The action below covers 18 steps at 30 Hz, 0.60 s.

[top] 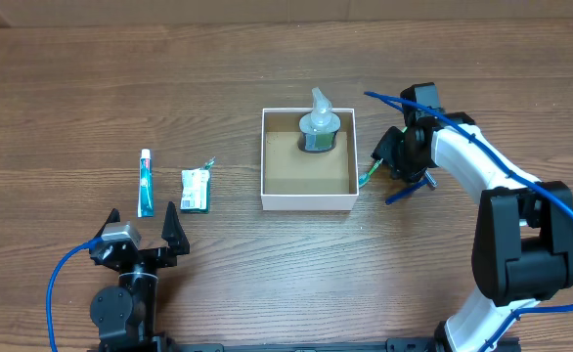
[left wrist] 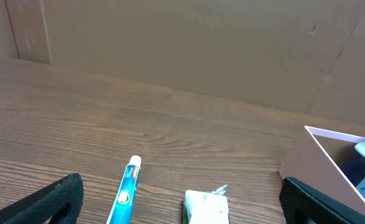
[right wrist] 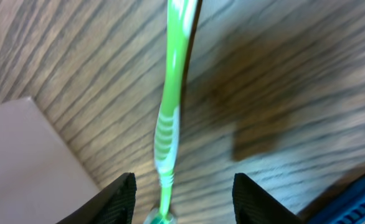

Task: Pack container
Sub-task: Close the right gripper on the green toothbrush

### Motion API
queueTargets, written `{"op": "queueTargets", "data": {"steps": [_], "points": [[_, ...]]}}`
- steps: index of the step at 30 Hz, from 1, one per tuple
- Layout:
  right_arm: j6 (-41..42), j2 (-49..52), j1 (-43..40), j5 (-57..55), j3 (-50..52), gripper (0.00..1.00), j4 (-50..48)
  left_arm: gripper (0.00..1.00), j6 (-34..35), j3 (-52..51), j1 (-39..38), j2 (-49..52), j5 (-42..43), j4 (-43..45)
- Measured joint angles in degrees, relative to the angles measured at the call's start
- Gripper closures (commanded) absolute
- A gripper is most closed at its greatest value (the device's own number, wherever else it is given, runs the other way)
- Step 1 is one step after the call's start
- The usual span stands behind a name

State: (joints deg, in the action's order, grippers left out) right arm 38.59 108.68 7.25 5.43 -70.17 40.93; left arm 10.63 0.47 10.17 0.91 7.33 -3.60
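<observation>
**Right fingers (right wrist: 120,199) straddle the toothbrush (right wrist: 169,118) beside the container (right wrist: 20,155)**

Right wrist: my right gripper (right wrist: 182,200) stands open. It has a pad on either side of the green toothbrush, with a gap on both sides and no contact. The handle runs straight out ahead of me, square to my closing line, and lies nearer the finger on the container's side. The container's white wall is just beside it.

Overhead: the container holds a wrapped bottle (top: 318,127) against its far wall. I hover just off its right wall, and only a green end of the toothbrush shows below me, close to that wall. The box opening lies a short way to my left, so I judge mine the nearer arm by far.

Left wrist: my left gripper (left wrist: 181,183) gapes wide and holds nothing. It is well left of the container, with the toothpaste (left wrist: 125,193) and a small packet (left wrist: 204,208) before it.
</observation>
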Motion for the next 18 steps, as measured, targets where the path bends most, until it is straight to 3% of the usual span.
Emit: {"op": "queueTargets", "data": {"steps": [4,18], "points": [[0.2,0.0,2.6,-3.5,0.0,0.44,-4.0,0.0,0.0,0.0,0.0,0.0,0.0,0.0],[2.7,0.0,3.3,-9.4,1.4,0.38,-4.6,0.0,0.0,0.0,0.0,0.0,0.0,0.0]]}}
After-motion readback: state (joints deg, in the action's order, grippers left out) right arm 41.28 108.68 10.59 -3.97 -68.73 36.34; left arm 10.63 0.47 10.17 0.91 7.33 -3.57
